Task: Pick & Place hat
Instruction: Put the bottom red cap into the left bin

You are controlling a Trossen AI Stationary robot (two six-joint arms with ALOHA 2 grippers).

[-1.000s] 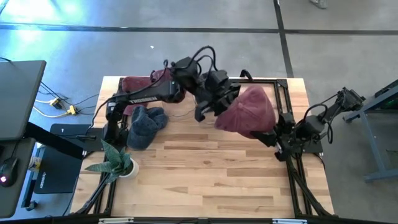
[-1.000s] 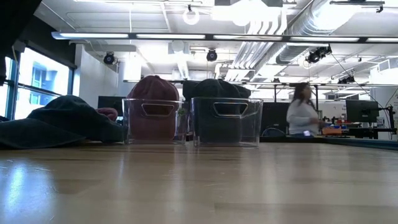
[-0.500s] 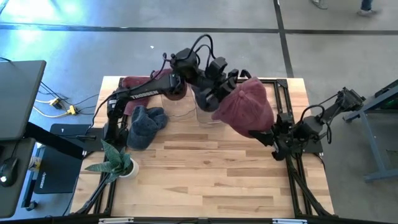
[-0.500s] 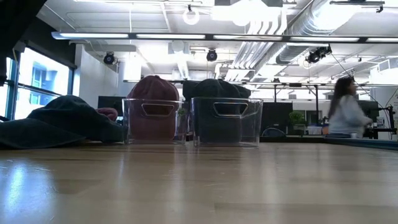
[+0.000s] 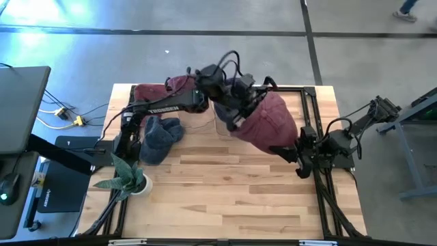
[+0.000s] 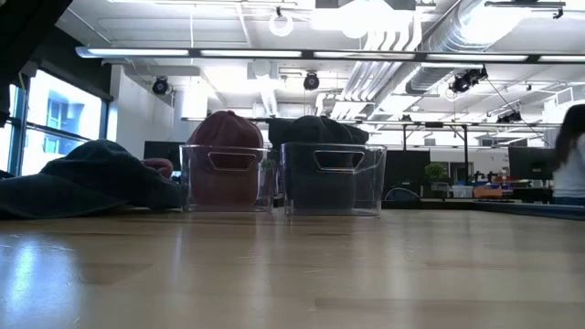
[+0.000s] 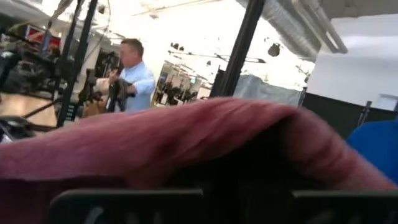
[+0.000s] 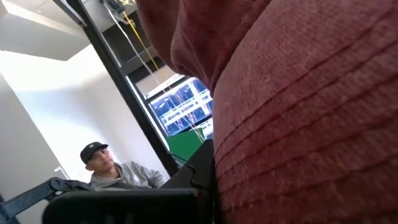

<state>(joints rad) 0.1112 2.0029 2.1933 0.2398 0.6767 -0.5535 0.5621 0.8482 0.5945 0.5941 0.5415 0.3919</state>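
- The near half of the wooden table [image 5: 225, 191] carries no task item. A potted plant [image 5: 130, 179] stands at its near-left corner.
- A dark blue hat [image 5: 158, 139] lies on the table on the left side, just beyond the plant. It is not in a bin.
- The maroon hat [image 5: 270, 123] is held in the air between both arms, over the right-centre of the table and just right of the bins. It does not show in the low view, so it is judged to be well clear of the table surface.
- The right gripper [image 5: 292, 150] is clenched on the near-right edge of the maroon hat. In the right wrist view the ribbed fabric fills the space directly beside the fingers.
- The left gripper [image 5: 235, 113] is clamped on the far-left edge of the same hat. The left wrist view shows the fabric draped over its fingers.
- Two clear bins stand side by side toward the far edge. The left bin [image 6: 228, 178] holds a maroon hat; the right bin [image 6: 334, 179] holds a dark hat.
- Another reddish hat [image 5: 145, 91] lies at the far-left corner of the table.
- Status, as a judgement: pick is complete and the transfer is under way. Remaining steps: carry the hat to its bin, lower it, release both grips. The loose hats on the left are also still outside the bins.
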